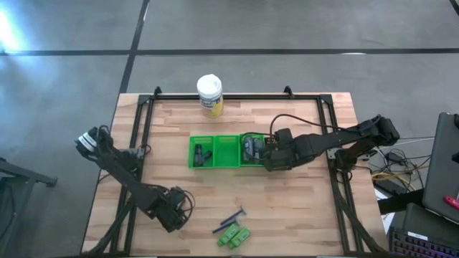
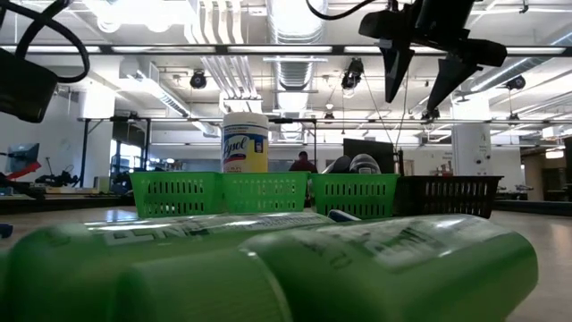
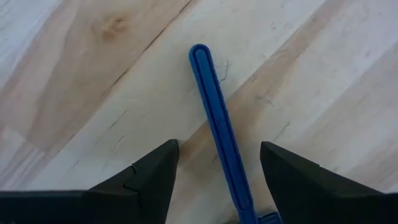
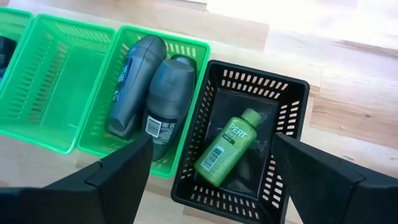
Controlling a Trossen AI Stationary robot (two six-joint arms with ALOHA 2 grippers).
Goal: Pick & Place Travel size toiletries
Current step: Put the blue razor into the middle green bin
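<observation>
Right gripper (image 1: 251, 149), high view: over the right end of the row of green baskets (image 1: 228, 163) mid-table, nothing visibly held. Left gripper (image 1: 174, 213) sits low near the front edge, just left of the blue razor (image 1: 231, 220); green bottles (image 1: 234, 236) lie beside the razor, toward the front. White-lidded canister (image 1: 209, 94) stands at the back of the table.

Low view: green bottles (image 2: 268, 268) fill the foreground, lying on their sides. Behind them the green baskets (image 2: 268, 193), a black basket (image 2: 447, 195) to their right, the canister (image 2: 245, 141) behind. Right gripper (image 2: 422, 85) hangs above the black basket, fingers spread, empty.

Left wrist view: fingers (image 3: 143, 180) apart, straddling the razor handle (image 3: 217, 130), which lies flat on the wood; no contact seen.

Right wrist view: fingers (image 4: 118, 177) wide, empty. Below, one green bottle (image 4: 227, 147) lies in the black basket (image 4: 292, 99); two dark grey bottles (image 4: 149, 87) lie side by side in the adjacent green basket (image 4: 99, 146).
</observation>
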